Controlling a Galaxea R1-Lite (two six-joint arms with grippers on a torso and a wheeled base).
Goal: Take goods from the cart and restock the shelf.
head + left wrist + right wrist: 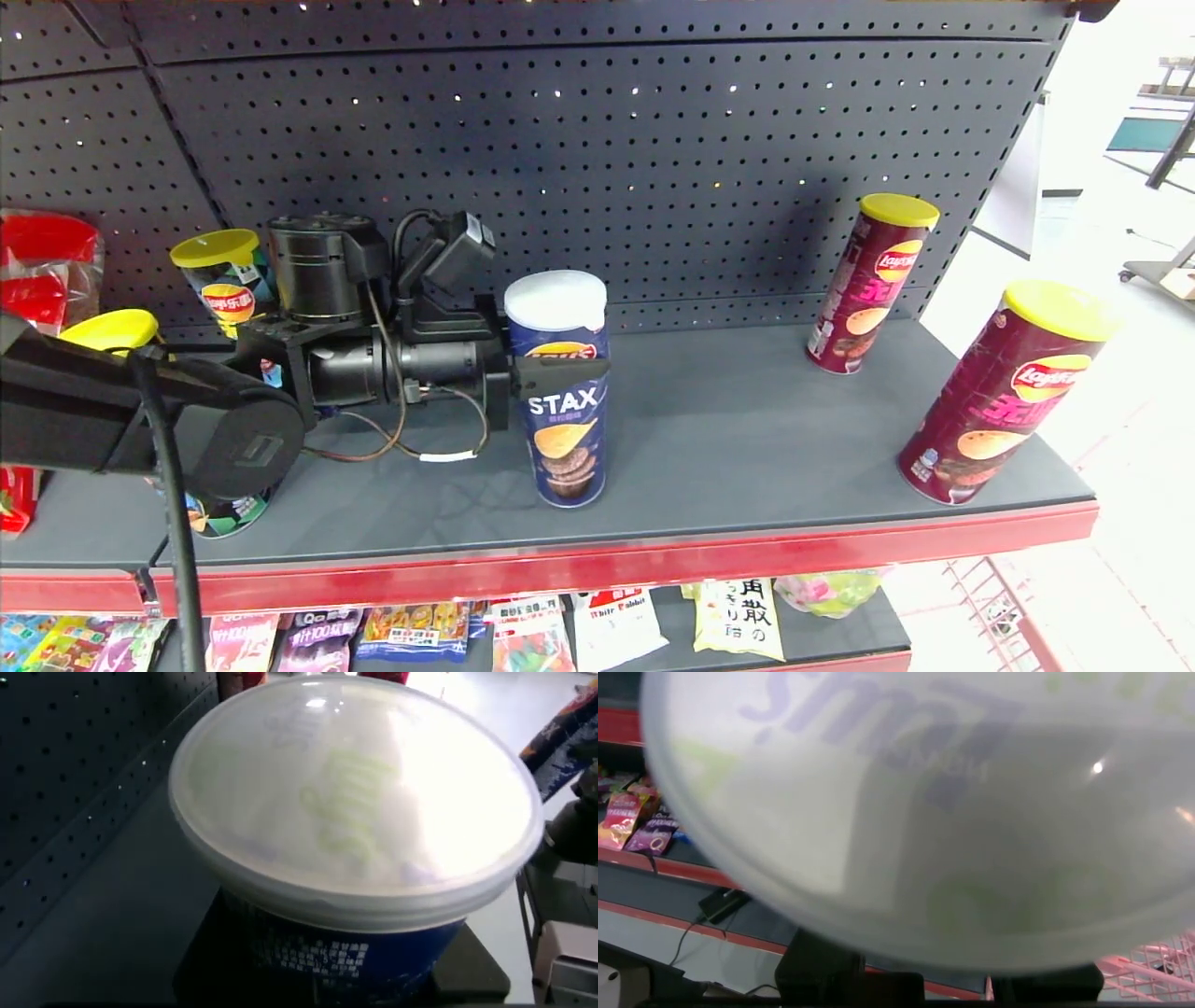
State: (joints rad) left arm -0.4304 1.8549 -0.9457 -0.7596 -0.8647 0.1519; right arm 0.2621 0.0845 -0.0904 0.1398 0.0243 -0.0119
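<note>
**Item 1, blue can** [563, 439]: white translucent lid, upright on the grey shelf [747, 439], roughly mid-shelf, nearer the front lip than the pegboard back [653, 168]. In the left wrist view its lid [355, 793] sits directly under the camera.

**Item 2, left gripper** [560, 371]: reaches in horizontally from the left, fingers clamped on either side of the blue can's upper half.

**Item 3, right gripper** [934, 985]: dark finger parts show at both sides beneath a second translucent lid [924, 812] set very close to the camera. It appears to be closed on that lidded can, though the can's body is hidden. A red shelf edge and a pink wire cart [1158, 971] lie behind.

**Item 4, shelf stock:** two maroon cans with yellow lids, one at the back right [870, 285], one at the front right corner [1004, 397], both well apart from the blue can. There are two yellow-lidded cans at the left, [227, 275] and [112, 329], behind the arm.

**Item 5, lower shelf:** assorted snack bags [616, 625].
</note>
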